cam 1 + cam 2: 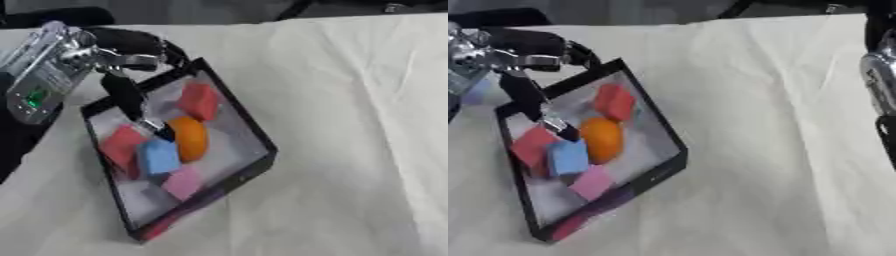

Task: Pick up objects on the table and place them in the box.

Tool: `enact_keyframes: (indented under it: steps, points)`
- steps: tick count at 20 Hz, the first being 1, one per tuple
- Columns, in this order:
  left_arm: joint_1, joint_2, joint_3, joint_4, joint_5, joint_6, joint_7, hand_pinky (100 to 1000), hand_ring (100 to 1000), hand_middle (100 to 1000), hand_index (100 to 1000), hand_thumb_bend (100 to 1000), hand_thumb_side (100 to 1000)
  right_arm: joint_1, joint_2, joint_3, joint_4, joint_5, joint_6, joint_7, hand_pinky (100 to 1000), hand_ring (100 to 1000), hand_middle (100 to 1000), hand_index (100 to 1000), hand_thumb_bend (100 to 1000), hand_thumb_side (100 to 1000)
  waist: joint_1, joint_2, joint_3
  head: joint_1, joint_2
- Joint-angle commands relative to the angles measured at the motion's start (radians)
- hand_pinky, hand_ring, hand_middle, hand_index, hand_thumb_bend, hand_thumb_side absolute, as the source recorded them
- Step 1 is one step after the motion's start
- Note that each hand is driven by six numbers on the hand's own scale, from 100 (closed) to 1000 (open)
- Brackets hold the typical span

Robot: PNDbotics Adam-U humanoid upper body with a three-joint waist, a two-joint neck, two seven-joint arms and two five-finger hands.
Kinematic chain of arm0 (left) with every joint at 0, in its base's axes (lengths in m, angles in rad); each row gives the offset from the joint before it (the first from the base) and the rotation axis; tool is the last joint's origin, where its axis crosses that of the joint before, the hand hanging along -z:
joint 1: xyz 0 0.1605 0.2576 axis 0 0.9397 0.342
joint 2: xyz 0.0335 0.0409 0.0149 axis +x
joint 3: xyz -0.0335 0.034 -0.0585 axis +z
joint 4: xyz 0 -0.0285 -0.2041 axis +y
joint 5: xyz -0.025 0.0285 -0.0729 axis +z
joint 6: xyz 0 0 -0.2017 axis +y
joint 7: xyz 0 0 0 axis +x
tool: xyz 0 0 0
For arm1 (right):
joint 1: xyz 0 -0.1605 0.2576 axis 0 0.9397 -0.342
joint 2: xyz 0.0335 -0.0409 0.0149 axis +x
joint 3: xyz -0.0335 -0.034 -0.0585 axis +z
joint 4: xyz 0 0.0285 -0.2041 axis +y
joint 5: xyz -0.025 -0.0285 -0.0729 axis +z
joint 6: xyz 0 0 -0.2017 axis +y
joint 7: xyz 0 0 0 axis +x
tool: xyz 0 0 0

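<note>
Box, black-rimmed and shallow, lies askew on the cloth-covered table at your left, and already holds every loose object in view except a blue block at its left. Your left hand reaches in over its far rim, fingers extended down toward the orange ball with nothing visibly grasped; whether a fingertip touches the ball cannot be told. Your right arm shows only at the right edge of the right eye view, hand partly in sight. Contents, counted: two red blocks, one blue block, one pink block, one orange ball. The blocks look light and probably soft, so flat opposite faces would give you purchase. The ball is smooth and likely to roll; cup it from above.
</note>
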State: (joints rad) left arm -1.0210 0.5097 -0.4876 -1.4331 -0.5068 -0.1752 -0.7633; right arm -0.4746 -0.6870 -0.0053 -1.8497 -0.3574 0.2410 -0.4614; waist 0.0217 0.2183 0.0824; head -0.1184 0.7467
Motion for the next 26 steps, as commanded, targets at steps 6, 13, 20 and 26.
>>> enact_keyframes:
  steps: [6,13,20,26]
  points:
    - [0.015,0.085,0.153,-0.137,0.144,0.107,0.054,923,883,865,928,662,662,-0.008,-0.027,-0.015,-0.013,-0.001,-0.003,-0.012,866,762,733,799,100,531,-0.002,-0.03,0.007,-0.031,-0.003]
    - [0.061,0.147,0.238,-0.196,0.174,0.164,0.122,908,863,832,899,574,683,-0.011,-0.029,-0.017,-0.017,-0.001,-0.005,-0.013,865,762,733,799,100,522,-0.006,-0.026,0.011,-0.043,-0.014]
    - [0.128,0.275,0.29,-0.16,0.101,0.175,0.173,905,876,845,909,629,613,-0.01,-0.034,-0.02,-0.02,-0.001,-0.004,-0.014,864,762,733,799,100,526,-0.013,-0.019,0.013,-0.05,-0.025]
    - [0.145,0.375,0.299,-0.023,0.029,0.111,0.09,930,909,848,906,643,379,-0.019,-0.038,-0.019,-0.025,-0.003,-0.002,-0.014,864,762,732,798,100,527,-0.012,-0.006,-0.003,-0.026,-0.049]
